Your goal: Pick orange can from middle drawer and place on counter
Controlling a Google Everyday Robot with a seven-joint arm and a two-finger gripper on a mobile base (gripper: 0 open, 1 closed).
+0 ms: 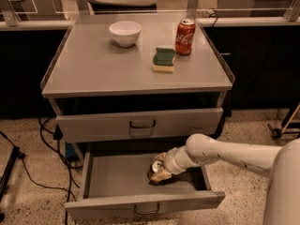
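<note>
The orange can lies tilted in the open middle drawer, right of its middle, with its silver top facing up towards the camera. My gripper reaches into the drawer from the right on a white arm. Its tan fingers sit on either side of the can and are closing on it. The can still rests low on the drawer floor. The counter is the grey top of the cabinet above.
On the counter stand a white bowl, a green-and-yellow sponge and a red Coca-Cola can. The upper drawer is closed and overhangs the back of the open drawer. Cables lie on the floor at the left.
</note>
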